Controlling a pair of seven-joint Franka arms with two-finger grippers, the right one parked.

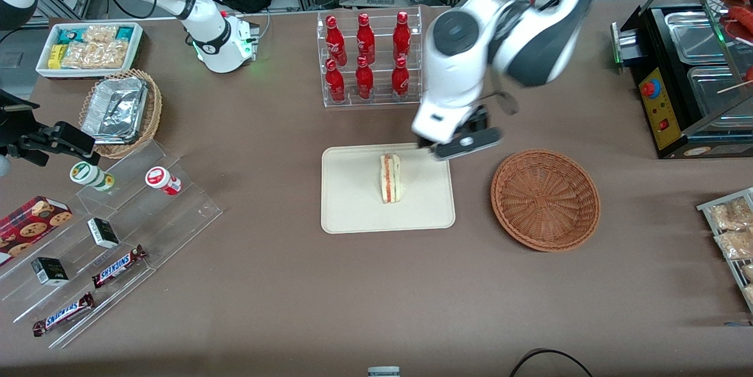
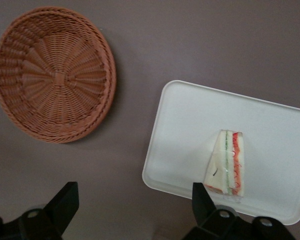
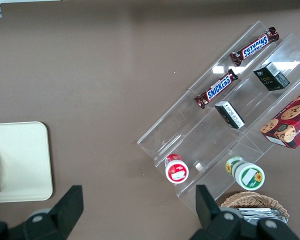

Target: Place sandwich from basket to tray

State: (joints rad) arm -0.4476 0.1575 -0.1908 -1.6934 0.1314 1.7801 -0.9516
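- One small triangular sandwich [image 1: 390,177] of pale bread with red and yellowish-green filling stands on its edge on the flat cream-coloured rectangular tray [image 1: 353,212], about mid-tray and apart from every rim.
- Nothing lies in the round reddish-brown woven wicker basket [image 1: 545,199], which sits on the brown table [image 1: 282,294] just beside the tray, toward the working arm's end.
- Above the tray's corner that is farther from the front camera and closest to the basket, the left arm's two-finger gripper [image 1: 456,143] hangs clear of the sandwich; in the wrist view its black fingers [image 2: 202,202] stand spread wide with only table and tray edge between them, so the jaws are released and carry nothing.
- Judging from this layout, the placing itself looks done, and the step in hand is the retreat.
- To do that well, the arm should rise straight up before it travels sideways, since the sandwich balances on a narrow edge and a brush from a finger could tip it.
- Keeping the fingers apart during the lift avoids catching the bread or the tray's low rim.
- A rack of red bottles [image 1: 367,59] stands near the arm, farther from the front camera, so any sideways swing is better made only once the gripper is well above them.
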